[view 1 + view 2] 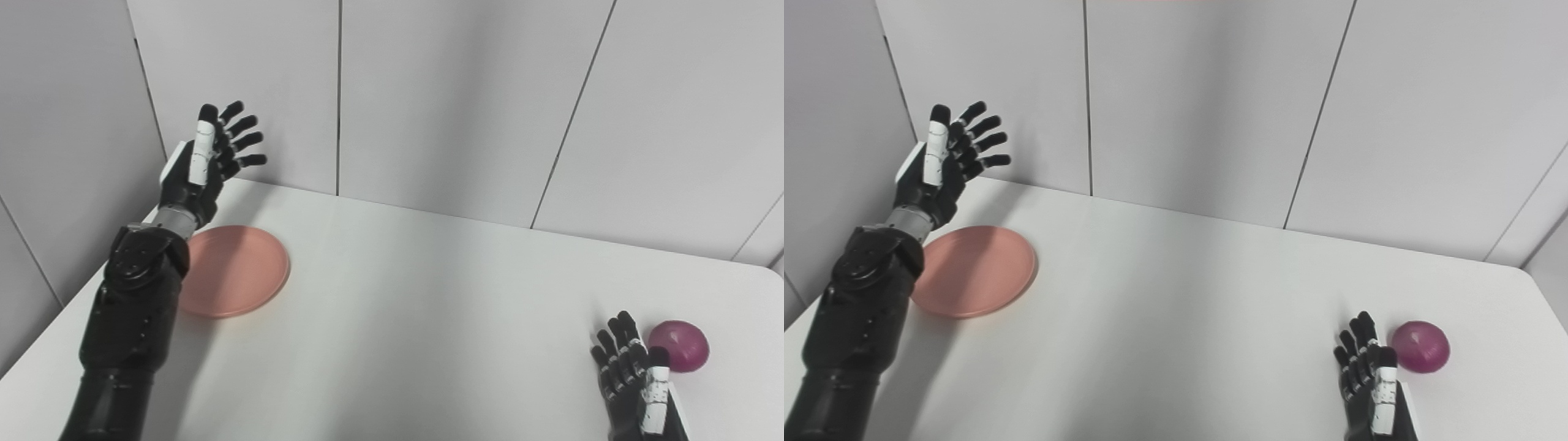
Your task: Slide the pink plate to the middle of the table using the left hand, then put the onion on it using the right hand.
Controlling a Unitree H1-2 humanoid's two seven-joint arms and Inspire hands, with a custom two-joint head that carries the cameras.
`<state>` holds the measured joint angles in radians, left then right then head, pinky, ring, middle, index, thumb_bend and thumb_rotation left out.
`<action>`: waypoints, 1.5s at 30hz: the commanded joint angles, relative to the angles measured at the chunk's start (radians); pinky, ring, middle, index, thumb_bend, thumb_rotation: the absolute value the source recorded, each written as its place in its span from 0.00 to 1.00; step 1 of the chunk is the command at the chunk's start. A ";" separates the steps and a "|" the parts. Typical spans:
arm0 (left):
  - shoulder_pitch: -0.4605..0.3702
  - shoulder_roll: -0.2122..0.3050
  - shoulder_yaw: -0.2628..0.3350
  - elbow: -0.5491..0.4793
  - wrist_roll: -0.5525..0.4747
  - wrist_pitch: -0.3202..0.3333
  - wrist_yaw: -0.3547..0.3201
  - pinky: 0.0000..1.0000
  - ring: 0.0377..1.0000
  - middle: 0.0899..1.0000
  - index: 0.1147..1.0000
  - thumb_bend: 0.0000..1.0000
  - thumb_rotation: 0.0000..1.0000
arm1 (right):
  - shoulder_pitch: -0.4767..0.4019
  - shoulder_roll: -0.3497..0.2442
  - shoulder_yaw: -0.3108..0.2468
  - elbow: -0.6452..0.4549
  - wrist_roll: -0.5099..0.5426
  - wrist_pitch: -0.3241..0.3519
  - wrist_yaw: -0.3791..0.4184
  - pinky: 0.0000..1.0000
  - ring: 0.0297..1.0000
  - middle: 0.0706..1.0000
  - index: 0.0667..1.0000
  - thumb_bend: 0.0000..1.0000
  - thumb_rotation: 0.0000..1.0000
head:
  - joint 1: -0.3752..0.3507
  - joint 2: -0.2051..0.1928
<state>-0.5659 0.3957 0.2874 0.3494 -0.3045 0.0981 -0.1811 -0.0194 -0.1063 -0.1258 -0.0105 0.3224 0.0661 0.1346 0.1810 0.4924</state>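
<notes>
The pink plate [236, 269] lies flat at the left side of the white table [416, 294]. My left hand [208, 159] is raised above and behind the plate's far left edge, open, fingers spread toward the wall, holding nothing. Its forearm covers the plate's left rim. The purple onion [680, 345] rests near the table's front right. My right hand [634, 380] sits low just left of the onion, open with fingers up, apart from it.
Grey wall panels [459, 104] close off the table at the back and left. The table's right back corner [1528, 275] is rounded. A broad stretch of bare white tabletop separates the plate from the onion.
</notes>
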 commanded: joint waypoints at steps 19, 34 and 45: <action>-0.104 0.142 0.062 0.432 0.051 -0.320 0.063 0.72 0.85 0.87 0.91 1.00 0.93 | 0.065 -0.004 -0.015 0.078 0.006 0.034 0.003 1.00 1.00 1.00 1.00 0.76 0.93 | 0.006 0.005; -0.087 0.135 0.058 0.682 0.020 -0.463 -0.007 0.64 0.77 0.81 0.88 1.00 0.90 | 0.068 -0.004 -0.014 0.056 0.005 0.053 -0.004 1.00 1.00 1.00 1.00 0.79 0.92 | 0.000 0.016; -0.022 0.106 0.036 0.675 0.018 -0.472 -0.030 0.64 0.77 0.81 0.89 1.00 0.91 | 0.071 -0.002 -0.011 0.045 0.002 0.064 -0.010 1.00 1.00 1.00 1.00 0.77 0.92 | -0.004 0.022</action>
<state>-0.5712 0.4949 0.3325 1.0460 -0.2855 -0.3594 -0.1929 -0.0155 -0.1084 -0.1304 -0.0159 0.3264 0.0681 0.1380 0.1764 0.5139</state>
